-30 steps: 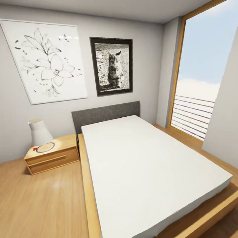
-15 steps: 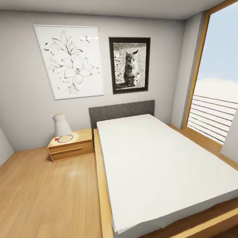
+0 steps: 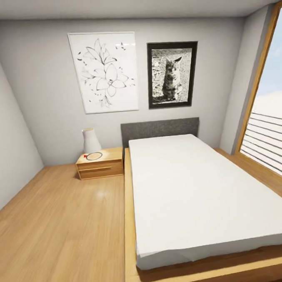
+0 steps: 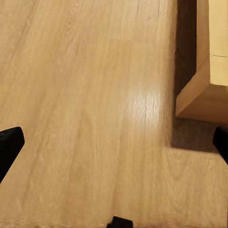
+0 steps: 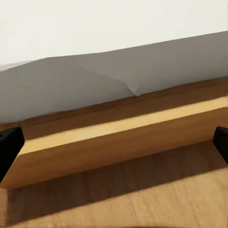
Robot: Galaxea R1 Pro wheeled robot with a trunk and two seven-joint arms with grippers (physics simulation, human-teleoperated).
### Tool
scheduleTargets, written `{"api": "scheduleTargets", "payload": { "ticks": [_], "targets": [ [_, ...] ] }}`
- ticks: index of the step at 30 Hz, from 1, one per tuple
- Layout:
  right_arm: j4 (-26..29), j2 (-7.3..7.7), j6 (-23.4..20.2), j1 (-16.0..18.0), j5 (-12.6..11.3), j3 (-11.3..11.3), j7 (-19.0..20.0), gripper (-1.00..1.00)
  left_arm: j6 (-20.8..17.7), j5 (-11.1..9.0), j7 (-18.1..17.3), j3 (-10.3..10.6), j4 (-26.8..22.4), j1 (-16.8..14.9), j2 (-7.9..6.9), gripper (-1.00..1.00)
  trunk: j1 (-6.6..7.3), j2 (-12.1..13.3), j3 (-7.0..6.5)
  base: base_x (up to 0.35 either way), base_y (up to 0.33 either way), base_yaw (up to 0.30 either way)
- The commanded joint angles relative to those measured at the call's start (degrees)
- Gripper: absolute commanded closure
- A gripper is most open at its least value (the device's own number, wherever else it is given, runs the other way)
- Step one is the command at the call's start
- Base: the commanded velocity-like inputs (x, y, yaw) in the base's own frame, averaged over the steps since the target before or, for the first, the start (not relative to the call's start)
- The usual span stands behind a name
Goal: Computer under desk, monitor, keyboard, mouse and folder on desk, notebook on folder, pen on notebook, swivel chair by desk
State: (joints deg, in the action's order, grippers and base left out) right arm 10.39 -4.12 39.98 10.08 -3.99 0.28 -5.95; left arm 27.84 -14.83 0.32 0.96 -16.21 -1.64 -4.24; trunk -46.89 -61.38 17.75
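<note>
The robot is in the bedroom, facing a bed [image 3: 202, 191] with a white mattress on a light wood frame [image 3: 130, 225] and a grey headboard [image 3: 159, 132] against the far wall. A low wood nightstand [image 3: 100, 165] stands just beside the frame at the head end, carrying a white vase [image 3: 91, 140] and a small round object, too small to identify, near its front edge. Two framed pictures hang above: a flower drawing [image 3: 104, 72] and a cat photograph [image 3: 172, 74]. A tall window [image 3: 268, 120] fills the right wall. The desk, computer, monitor, keyboard, mouse, folder, notebook, pen and swivel chair are not before the head camera, so this looks like travel or searching, not handling. The left gripper [image 4: 114, 142] hangs over bare wood floor [image 4: 85, 104] near a corner of the frame, the right gripper [image 5: 114, 142] faces the bed's foot end; both have their jaws spread wide with nothing between them. The next move probably calls for turning the base until the desk comes into sight.
</note>
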Motion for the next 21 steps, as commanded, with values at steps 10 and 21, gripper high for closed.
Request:
{"api": "scheduleTargets", "payload": {
  "ticks": [10,21],
  "targets": [
    [0.05,0.04,0.23,0.02,-0.55,-0.10,-0.01,-1.00,0.77,-5.20,-0.38,-7.56,-0.44,-0.04,-0.34,-1.00,0.02,-0.04,0.32,-0.057,-0.052,0.279],
    [0.08,0.00,0.32,0.02,-0.98,-0.45,-0.18,-1.00,1.79,-6.74,-0.49,-11.03,-0.41,-0.07,-0.65,-1.00,0.02,-0.04,0.40,0.000,0.000,0.281]
  ]
}}
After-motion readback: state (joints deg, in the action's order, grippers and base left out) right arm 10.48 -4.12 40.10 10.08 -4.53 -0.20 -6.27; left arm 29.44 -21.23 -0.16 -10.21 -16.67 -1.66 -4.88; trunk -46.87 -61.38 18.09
